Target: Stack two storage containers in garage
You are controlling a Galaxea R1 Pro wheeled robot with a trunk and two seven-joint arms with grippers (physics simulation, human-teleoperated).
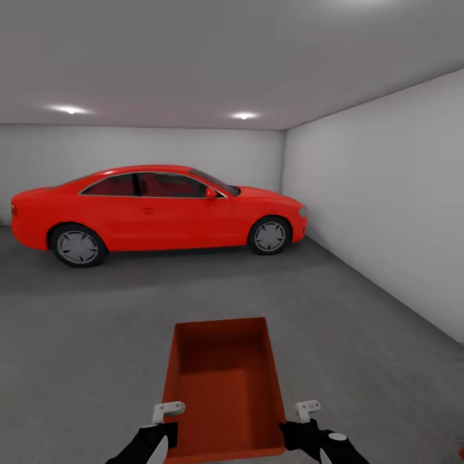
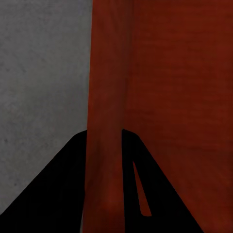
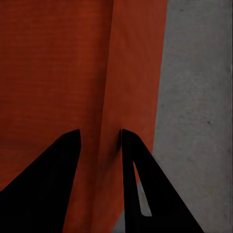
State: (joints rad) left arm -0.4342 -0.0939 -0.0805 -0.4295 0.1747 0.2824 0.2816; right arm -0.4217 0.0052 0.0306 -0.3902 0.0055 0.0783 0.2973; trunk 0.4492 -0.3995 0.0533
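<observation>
A storage container (image 1: 222, 386) is sitting directly ahead over the floor (image 1: 361, 322), with the left gripper (image 1: 164, 428) at its left wall and the right gripper (image 1: 299, 428) at its right wall. Farther ahead, a car (image 1: 154, 212) is standing crosswise before the back wall (image 1: 142, 145), and a side wall (image 1: 386, 193) is running along the right.

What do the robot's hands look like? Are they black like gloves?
Sort of! The left gripper and right gripper sit on glossy black, chunky wrists. In the head view, a small pale grey-white bracket with little holes tops each one. Up close, each finger is flat, black and tapers to a point like a wedge. One finger has a thin slot cut through it.
</observation>
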